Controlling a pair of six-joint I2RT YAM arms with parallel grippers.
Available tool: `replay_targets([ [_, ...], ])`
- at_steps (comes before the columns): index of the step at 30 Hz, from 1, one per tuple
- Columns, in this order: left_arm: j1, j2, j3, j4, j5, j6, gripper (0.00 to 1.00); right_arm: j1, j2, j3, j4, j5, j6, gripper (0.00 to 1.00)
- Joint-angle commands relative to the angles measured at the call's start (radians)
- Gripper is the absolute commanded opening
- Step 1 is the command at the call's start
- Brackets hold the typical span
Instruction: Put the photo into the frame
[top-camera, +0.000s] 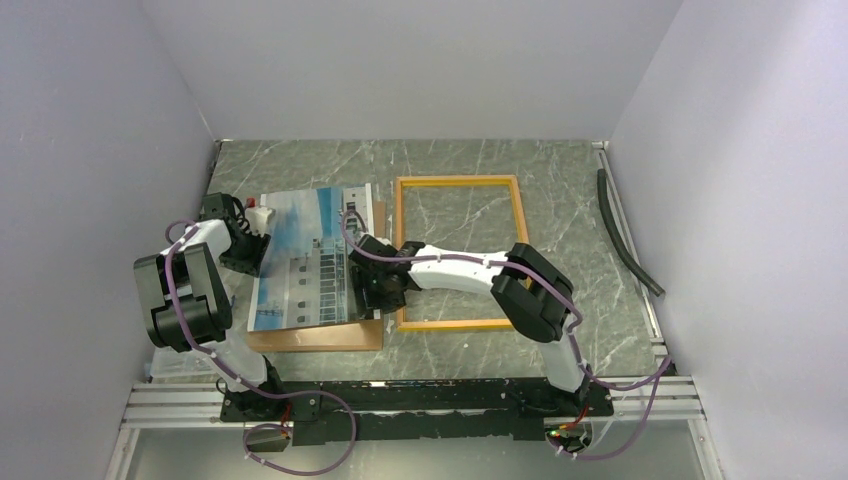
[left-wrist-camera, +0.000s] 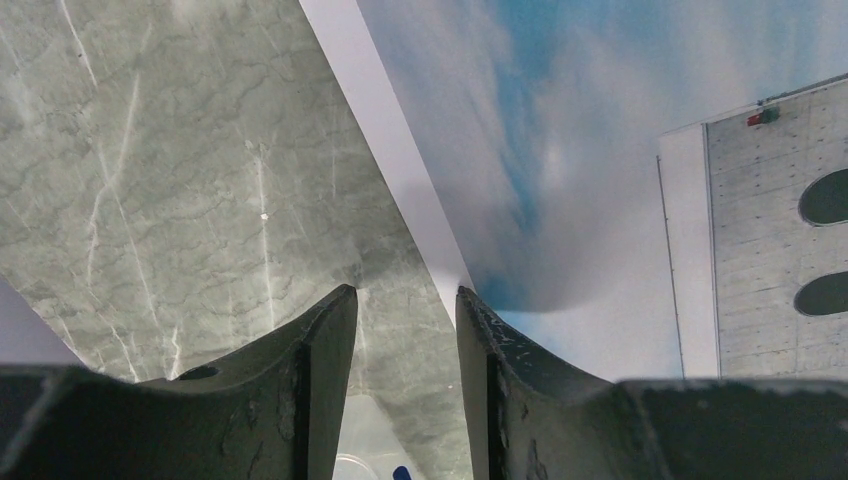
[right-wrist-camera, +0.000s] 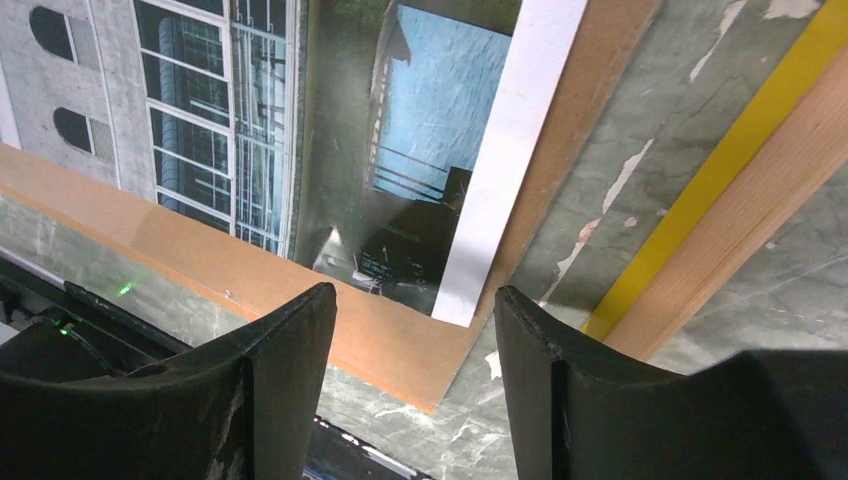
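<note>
Left pincer stands partly open, its two dark fingers apart with green marble worktop showing in the gap. It holds nothing. The white-bordered left edge of the large paper photo of a white building under blue cloudy sky runs right up to the tip of one finger; whether edge and finger actually touch I cannot tell.

Right pincer stands wider open and also grips nothing. It hangs over the near right corner of the photo. Between its fingers in the right wrist view lie that white-bordered corner and the corner of the plain brown flat backing board under it.

The photo lies picture side up on the brown board, left of the worktop's middle and a little skewed to it. Bare strips of board show along the near side and the right side. On the left, the photo's edge reaches past the board and lies over bare marble.

The thin-railed rectangular yellow-orange picture frame lies flat on the worktop just right of the board, with a narrow strip of marble between its left rail and the board's edge. Only the marble pattern shows inside its rails. The right arm reaches across the frame's left rail.
</note>
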Motion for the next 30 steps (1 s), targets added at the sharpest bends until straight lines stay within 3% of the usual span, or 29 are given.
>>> replay_targets([
  [1, -0.018, 0.04, -0.024, -0.052, 0.077, -0.027, 0.47, 0.01, -0.031, 0.046, 0.009, 0.006, -0.022, 0.63],
  [10, -0.017, 0.035, -0.032, -0.049, 0.078, -0.022, 0.46, 0.016, -0.013, 0.08, 0.001, 0.004, -0.042, 0.62],
  [17, -0.018, 0.038, -0.03, -0.053, 0.082, -0.022, 0.46, 0.005, -0.02, 0.052, 0.088, -0.065, -0.026, 0.62],
  [30, -0.017, 0.023, -0.022, -0.065, 0.088, -0.017, 0.45, -0.122, -0.102, -0.263, 0.441, -0.315, 0.206, 0.63],
])
